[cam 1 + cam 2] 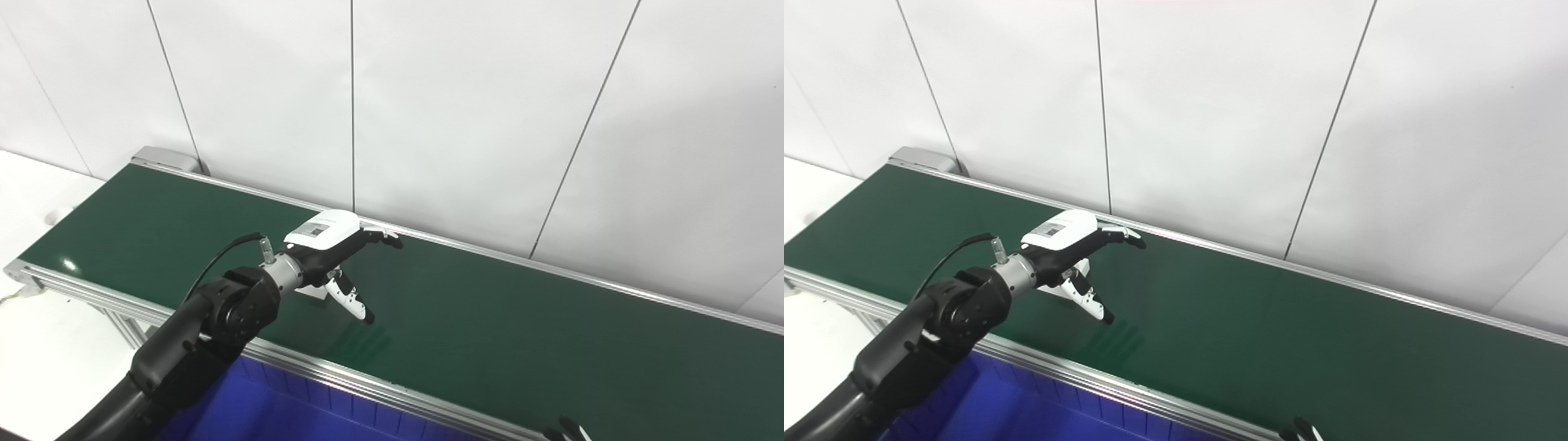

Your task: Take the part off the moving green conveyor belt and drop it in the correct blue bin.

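The left arm [202,331] comes in from 7 o'clock and stretches toward 2 o'clock over the near rail of the green conveyor belt [490,318]. Its left hand [334,251] hangs over the belt palm down, the white back plate with a small label facing up. The fingers [383,236] reach out nearly straight toward 3 o'clock, while the thumb [352,300] angles down toward 5 o'clock, so the hand is spread. A small white part [311,293] peeks out under the wrist side of the palm, sitting on the belt between thumb and fingers; whether the hand touches it cannot be told, since the palm hides most of it. A black cable [220,260] loops up from the forearm to a silver plug at the wrist.

At 6 o'clock, just below the belt's near rail, lies the blue bin [294,404], partly covered by the arm.

Of the right hand [566,430] only dark fingertips show at the bottom edge near 5 o'clock; its pose cannot be told.
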`<state>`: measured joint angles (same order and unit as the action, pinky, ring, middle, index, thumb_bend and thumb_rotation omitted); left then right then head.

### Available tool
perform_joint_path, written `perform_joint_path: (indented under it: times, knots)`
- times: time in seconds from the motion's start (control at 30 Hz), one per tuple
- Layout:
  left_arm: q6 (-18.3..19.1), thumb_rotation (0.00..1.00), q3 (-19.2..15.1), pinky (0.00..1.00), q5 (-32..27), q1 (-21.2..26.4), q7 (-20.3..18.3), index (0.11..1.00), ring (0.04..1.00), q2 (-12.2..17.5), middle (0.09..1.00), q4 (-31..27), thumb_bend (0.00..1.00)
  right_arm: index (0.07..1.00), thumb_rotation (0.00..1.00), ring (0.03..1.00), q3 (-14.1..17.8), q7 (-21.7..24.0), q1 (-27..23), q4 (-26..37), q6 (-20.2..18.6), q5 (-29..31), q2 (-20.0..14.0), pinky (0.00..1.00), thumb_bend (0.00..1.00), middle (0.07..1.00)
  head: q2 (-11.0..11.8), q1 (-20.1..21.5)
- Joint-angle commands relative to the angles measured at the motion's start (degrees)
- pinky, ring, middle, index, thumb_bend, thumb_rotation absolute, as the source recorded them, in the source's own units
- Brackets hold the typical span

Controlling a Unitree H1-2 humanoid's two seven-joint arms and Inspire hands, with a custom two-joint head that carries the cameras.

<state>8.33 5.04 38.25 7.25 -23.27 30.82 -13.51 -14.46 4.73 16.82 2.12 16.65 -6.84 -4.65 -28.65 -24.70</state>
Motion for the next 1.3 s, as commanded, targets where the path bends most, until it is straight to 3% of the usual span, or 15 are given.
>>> perform_joint_path:
  times: [0.0, 0.73, 1.1, 1.27]
  knots:
    - [0.42, 0.18, -0.17, 0.75, 0.64, 2.89, 0.18, 0.825, 0.850, 1.85, 0.849, 0.55, 0.88, 0.894, 0.85, 0.763, 0.03, 0.27, -0.35, 1.25, 3.45, 0.62, 0.49, 0.67, 0.52, 0.818, -0.06, 0.10]
    - [1.01, 0.17, 1.65, 0.80, 1.44, 8.61, 2.20, 0.858, 0.859, 2.62, 0.868, 14.95, 0.90, 0.898, 0.84, 0.766, 0.27, 0.78, 0.14, 1.64, 3.47, 1.43, 0.09, 0.67, 0.51, 0.820, -0.09, 0.46]
    - [2.57, 0.12, 2.32, 0.84, 1.96, 8.75, 4.22, 0.853, 0.876, 1.96, 0.875, 18.01, 0.92, 0.898, 0.84, 0.769, 0.44, 1.07, 0.83, 2.56, 3.11, 1.25, 0.16, 0.67, 0.51, 0.822, -0.52, 0.54]
    - [1.04, 0.12, 4.40, 0.80, 3.21, 8.31, 6.21, 0.846, 0.838, 1.96, 0.845, 20.80, 0.92, 0.900, 0.85, 0.768, 0.42, 1.15, 1.09, 2.84, 3.16, 1.24, 0.13, 0.67, 0.53, 0.823, -0.73, 0.72]
